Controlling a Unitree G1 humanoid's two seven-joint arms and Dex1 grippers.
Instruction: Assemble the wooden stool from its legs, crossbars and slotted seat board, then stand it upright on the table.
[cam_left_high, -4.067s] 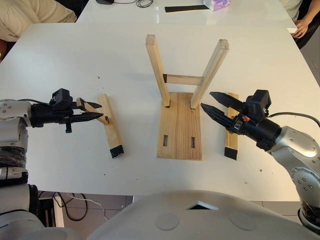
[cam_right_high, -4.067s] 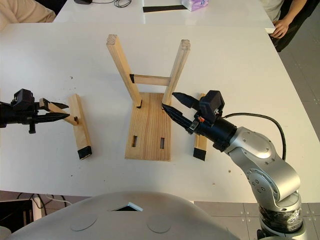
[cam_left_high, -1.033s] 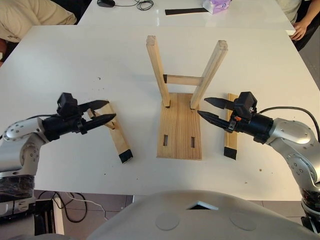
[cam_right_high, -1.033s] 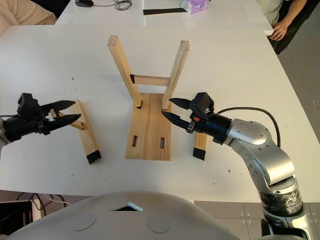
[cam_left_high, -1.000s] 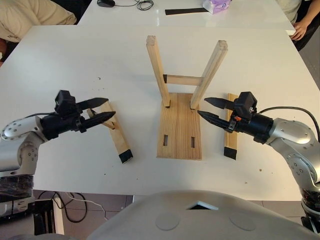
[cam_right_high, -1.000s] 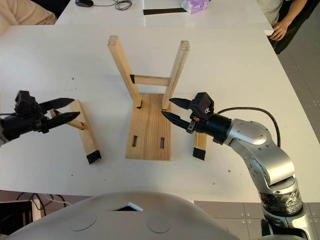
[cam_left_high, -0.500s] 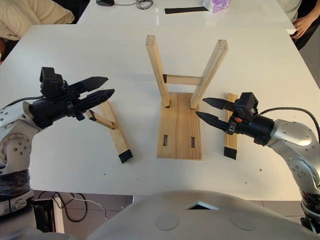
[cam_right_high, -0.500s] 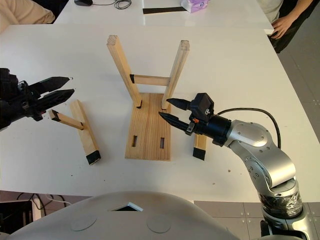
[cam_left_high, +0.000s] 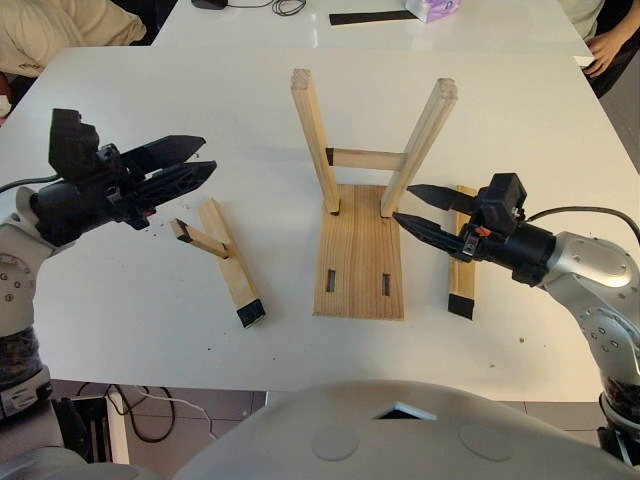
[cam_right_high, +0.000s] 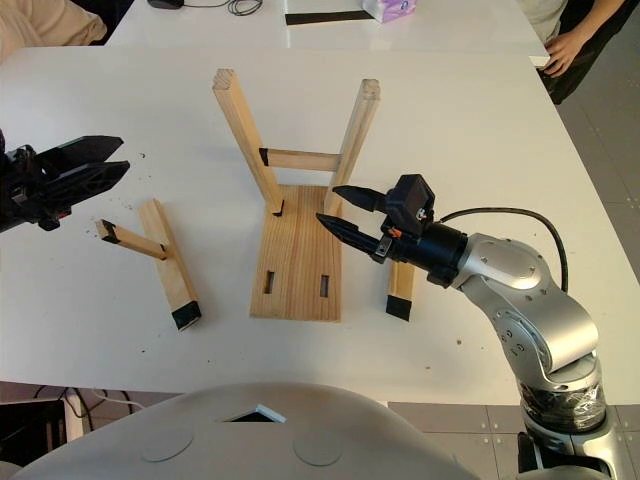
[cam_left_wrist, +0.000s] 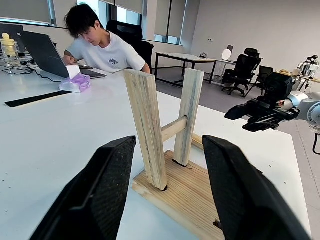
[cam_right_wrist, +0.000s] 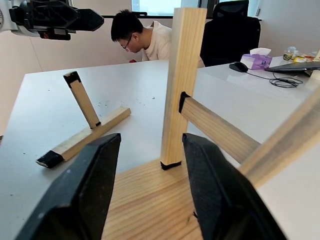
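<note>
Roughly halfway, I judge: the seat board (cam_left_high: 358, 262) holds its two far legs (cam_left_high: 315, 140), near slots (cam_left_high: 330, 280) empty. Left gripper (cam_left_high: 208, 157) and right gripper (cam_left_high: 402, 203) hang part open, empty; next likely means grasping the left leg-with-crossbar (cam_left_high: 228, 262).

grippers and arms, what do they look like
The left gripper and right gripper are black, each with two tapered pointed fingers and a boxy block behind. The right arm is rounded silver-grey shells with a black cable and a small orange-red mark at the wrist.
</note>
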